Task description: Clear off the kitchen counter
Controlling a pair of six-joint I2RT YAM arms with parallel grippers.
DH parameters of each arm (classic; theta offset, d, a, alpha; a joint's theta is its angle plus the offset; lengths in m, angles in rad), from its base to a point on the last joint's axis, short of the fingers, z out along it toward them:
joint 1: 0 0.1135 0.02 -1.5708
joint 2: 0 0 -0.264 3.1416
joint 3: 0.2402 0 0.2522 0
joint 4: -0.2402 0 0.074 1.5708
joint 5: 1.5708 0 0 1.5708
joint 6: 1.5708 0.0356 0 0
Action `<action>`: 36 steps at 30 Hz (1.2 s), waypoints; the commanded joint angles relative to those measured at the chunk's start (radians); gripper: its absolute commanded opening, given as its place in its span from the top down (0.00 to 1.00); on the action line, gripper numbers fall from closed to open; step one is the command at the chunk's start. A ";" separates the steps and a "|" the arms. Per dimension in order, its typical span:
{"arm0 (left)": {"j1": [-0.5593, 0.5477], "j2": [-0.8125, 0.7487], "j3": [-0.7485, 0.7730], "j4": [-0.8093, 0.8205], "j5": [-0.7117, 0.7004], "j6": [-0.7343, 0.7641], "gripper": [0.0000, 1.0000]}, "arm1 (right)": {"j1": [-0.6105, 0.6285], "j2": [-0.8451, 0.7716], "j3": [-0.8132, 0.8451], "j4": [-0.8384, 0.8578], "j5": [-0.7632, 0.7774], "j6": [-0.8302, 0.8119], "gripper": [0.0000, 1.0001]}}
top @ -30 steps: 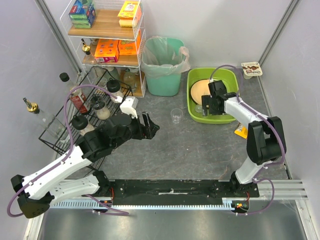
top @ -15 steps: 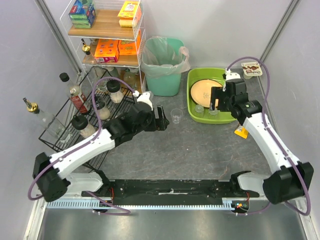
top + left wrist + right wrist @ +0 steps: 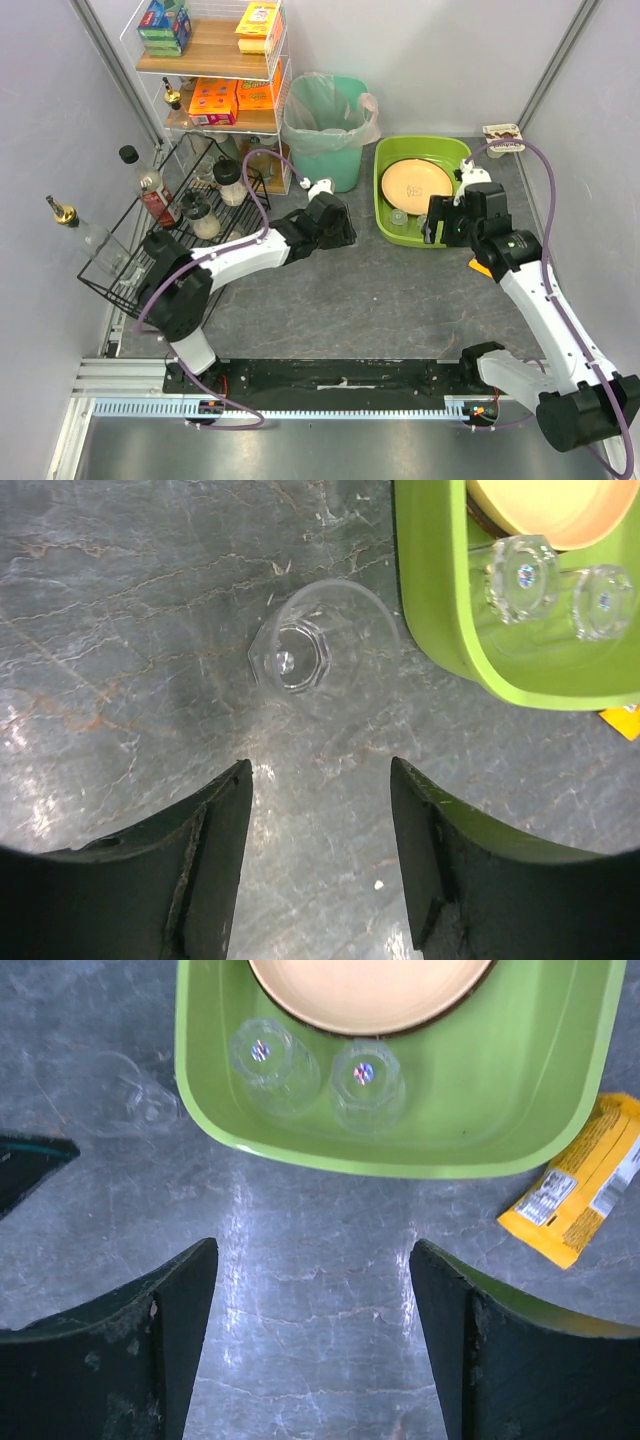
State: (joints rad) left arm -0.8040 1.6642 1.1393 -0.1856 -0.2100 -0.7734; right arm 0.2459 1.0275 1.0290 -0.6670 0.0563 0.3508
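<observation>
The dark-grey stone-patterned kitchen counter (image 3: 380, 300) fills the floor of the scene. A clear plastic cup (image 3: 320, 650) stands on it just left of the lime-green tub (image 3: 430, 630). My left gripper (image 3: 320, 765) is open and empty, with the cup just ahead of its fingertips. In the top view my left gripper (image 3: 343, 230) covers the cup. My right gripper (image 3: 312, 1245) is open and empty, hovering over the counter at the tub's near rim (image 3: 400, 1165). The cup (image 3: 130, 1095) also shows faintly in the right wrist view. A yellow snack packet (image 3: 585, 1185) lies right of the tub.
The tub (image 3: 455, 155) holds a tan plate (image 3: 417, 180) and two clear glasses (image 3: 270, 1055). A teal bin (image 3: 325, 130) stands behind the left gripper. A black wire rack (image 3: 150, 240) with bottles and a white shelf (image 3: 215, 60) stand at left. A small sealed cup (image 3: 503, 132) sits at the back right.
My left arm has stretched right and forward until its open gripper is at the clear cup. My right gripper has risen, staying close to the tub's near rim.
</observation>
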 commanded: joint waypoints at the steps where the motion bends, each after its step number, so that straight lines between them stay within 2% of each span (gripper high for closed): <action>1: 0.005 0.078 0.045 0.110 -0.043 -0.035 0.37 | 0.001 -0.024 -0.070 0.000 -0.015 0.019 0.16; 12: 0.029 0.197 0.086 0.057 -0.048 -0.101 0.38 | 0.003 -0.066 -0.110 0.004 -0.030 0.019 0.16; 18: 0.031 0.149 0.068 0.055 -0.042 -0.078 0.33 | 0.000 -0.072 -0.113 0.003 -0.041 0.017 0.15; 25: 0.032 0.023 -0.027 0.173 -0.069 -0.075 0.24 | 0.001 -0.075 -0.113 0.012 -0.053 0.028 0.15; 30: 0.049 0.089 0.046 0.134 -0.068 -0.073 0.24 | 0.000 -0.083 -0.119 0.015 -0.053 0.037 0.16; 33: 0.061 0.146 0.091 0.117 -0.057 -0.078 0.29 | 0.001 -0.089 -0.119 0.010 -0.053 0.036 0.16; 36: 0.068 0.198 0.134 0.071 -0.072 -0.093 0.40 | 0.001 -0.098 -0.119 0.001 -0.053 0.034 0.15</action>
State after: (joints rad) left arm -0.7494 1.7996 1.2041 -0.0834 -0.2356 -0.8364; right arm 0.2459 0.9569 0.9138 -0.6746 0.0116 0.3767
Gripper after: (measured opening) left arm 0.640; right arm 0.846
